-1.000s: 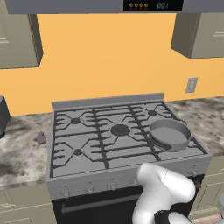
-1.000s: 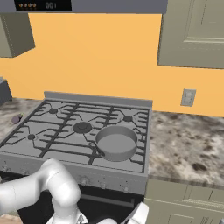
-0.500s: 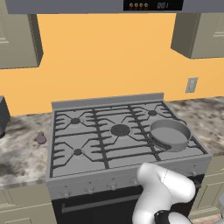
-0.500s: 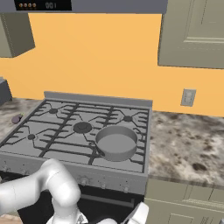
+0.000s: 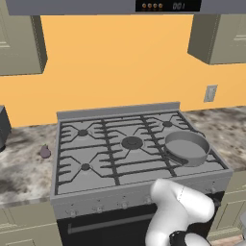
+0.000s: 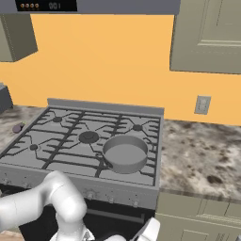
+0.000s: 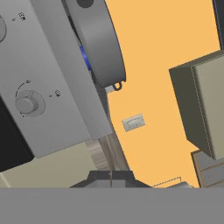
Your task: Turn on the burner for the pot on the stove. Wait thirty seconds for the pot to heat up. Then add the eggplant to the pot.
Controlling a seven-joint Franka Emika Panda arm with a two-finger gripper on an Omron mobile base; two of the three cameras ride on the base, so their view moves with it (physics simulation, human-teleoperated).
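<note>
Overhead, the hood display reads 001, and the gripper sits clenched empty.

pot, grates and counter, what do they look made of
The pot looks like matte grey metal: even grey, thin low walls, no gloss. The grates look like dark cast iron: thick, dull bars. The counter looks like polished stone, judging by its mottled grey-brown speckle, though it could be laminate.
</note>
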